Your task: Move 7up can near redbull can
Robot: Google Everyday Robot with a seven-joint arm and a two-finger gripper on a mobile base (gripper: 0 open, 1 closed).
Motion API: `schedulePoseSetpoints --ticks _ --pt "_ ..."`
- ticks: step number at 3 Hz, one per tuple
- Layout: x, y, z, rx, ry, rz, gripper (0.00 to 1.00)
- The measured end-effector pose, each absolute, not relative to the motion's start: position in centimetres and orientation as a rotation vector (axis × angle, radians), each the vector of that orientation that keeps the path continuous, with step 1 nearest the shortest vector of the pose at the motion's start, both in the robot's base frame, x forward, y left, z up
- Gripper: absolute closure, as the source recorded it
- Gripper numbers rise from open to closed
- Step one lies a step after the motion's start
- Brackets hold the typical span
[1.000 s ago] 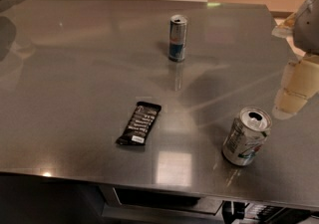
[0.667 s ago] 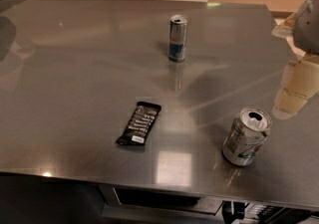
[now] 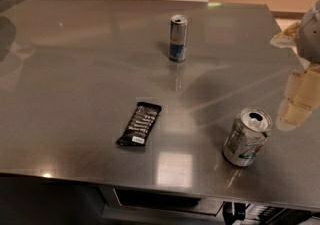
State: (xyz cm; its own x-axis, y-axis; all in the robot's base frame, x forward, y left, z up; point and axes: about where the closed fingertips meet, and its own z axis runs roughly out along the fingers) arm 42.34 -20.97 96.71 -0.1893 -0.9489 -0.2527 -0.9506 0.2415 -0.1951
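Observation:
The 7up can point(image 3: 247, 137), silver-white with green and red marks and an open top, stands upright near the table's front right. The redbull can point(image 3: 178, 38), slim and blue and silver, stands upright at the back middle of the table. My gripper point(image 3: 299, 100) hangs at the right edge of the view, a little right of and above the 7up can, apart from it. It holds nothing that I can see.
A black snack bar wrapper point(image 3: 139, 124) lies flat left of the 7up can, near the front. The grey metal table point(image 3: 90, 69) ends at a front edge just below the can and a right edge behind my gripper.

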Motion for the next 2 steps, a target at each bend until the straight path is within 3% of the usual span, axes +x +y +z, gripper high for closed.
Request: schedulePoseSetpoints --ticks 2 --pt "39.3 -18.9 93.6 -1.838 2.104 0.177 0.00"
